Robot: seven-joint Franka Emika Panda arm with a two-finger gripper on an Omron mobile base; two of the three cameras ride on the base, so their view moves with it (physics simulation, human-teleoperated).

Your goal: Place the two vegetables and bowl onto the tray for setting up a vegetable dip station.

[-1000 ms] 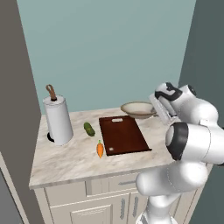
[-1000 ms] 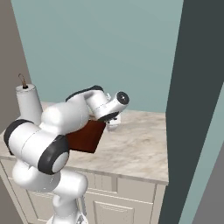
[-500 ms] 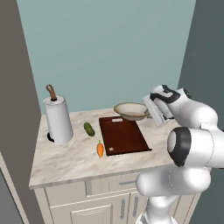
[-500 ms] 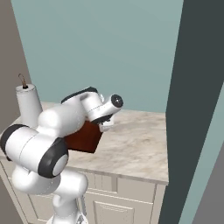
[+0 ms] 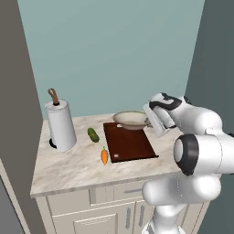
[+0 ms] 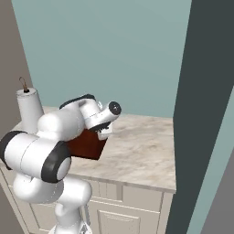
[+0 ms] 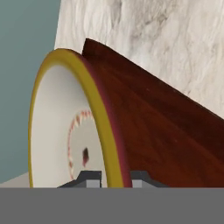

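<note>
bowl: tan bowl (image 5: 131, 119) clamped by its rim in the gripper (image 7: 109, 178), one finger inside the rim and one outside; it sits over the far end of the tray, and whether it rests on the board or is held just above it cannot be told.
gripper: jaws closed on the bowl's rim, at the bowl's right edge in the left base view.
tray: dark reddish-brown tray (image 5: 129, 143) lies directly under and ahead of the gripper; apart from the bowl at its far end, its surface is bare.
cucumber: cucumber (image 5: 93, 135) on the counter (image 5: 68, 162), beyond the tray from the gripper, just off the board.
carrot: carrot (image 5: 104, 155) also on the counter, beside the tray's near left edge.
progress: bowl placement judged nearly complete, release pending; both vegetables outstanding.
</note>
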